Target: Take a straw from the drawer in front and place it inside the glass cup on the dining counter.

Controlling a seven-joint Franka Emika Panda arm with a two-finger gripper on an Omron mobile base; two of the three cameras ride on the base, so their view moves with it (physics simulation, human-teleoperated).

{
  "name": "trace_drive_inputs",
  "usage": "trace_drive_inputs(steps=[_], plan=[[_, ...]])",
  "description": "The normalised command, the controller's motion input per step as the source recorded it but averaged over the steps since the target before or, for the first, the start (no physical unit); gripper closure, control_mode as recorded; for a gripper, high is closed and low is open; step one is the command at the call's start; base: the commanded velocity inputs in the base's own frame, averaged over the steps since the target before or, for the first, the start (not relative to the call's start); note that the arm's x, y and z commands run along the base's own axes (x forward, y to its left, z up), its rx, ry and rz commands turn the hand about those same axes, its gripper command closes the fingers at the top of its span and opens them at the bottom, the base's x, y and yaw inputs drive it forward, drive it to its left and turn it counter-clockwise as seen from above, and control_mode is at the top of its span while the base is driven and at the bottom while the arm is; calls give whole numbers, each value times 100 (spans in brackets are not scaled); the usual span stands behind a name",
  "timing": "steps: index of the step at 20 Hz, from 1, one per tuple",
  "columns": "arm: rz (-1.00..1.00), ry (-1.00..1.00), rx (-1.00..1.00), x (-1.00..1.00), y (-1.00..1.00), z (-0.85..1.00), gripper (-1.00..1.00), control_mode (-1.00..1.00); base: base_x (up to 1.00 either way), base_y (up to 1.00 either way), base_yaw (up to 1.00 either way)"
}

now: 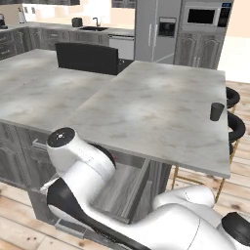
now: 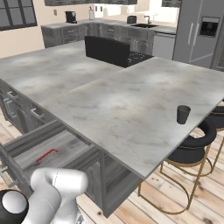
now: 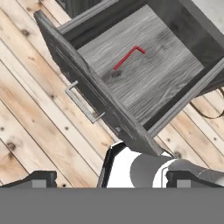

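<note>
The drawer [image 3: 144,83] stands pulled out under the dining counter [image 2: 113,100], with the straw [image 3: 127,57] lying flat on its wood-grain bottom, apart from the walls. The gripper [image 3: 111,180] hangs above the drawer front and wooden floor [image 3: 30,127], jaws spread wide and empty. The black back [image 1: 87,58] panel of a stove rises at the counter's far side. The glass cup [image 2: 183,114] stands upright near the counter's right edge, above two black stools [image 2: 192,151].

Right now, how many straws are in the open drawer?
1. A red straw lies flat on the drawer bottom, toward the back. The robot's arm hides part of the drawer in the base views, but the hand view shows no other straw there.
</note>
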Motion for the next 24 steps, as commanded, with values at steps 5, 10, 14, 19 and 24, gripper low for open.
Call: trace_drive_inputs(steps=[5, 10, 14, 19, 24], plan=[[-4, 0, 11, 0, -54, 58, -100, -100, 0, 0, 0], [-5, 1, 6, 5, -41, 6, -100, -100, 0, 0, 0], [-7, 0, 0, 24, -35, -4, -100, -100, 0, 0, 0], [-7, 1, 0, 40, -27, -15, -100, -100, 0, 0, 0], [-4, 3, 0, 50, -10, -12, -100, -100, 0, 0, 0]])
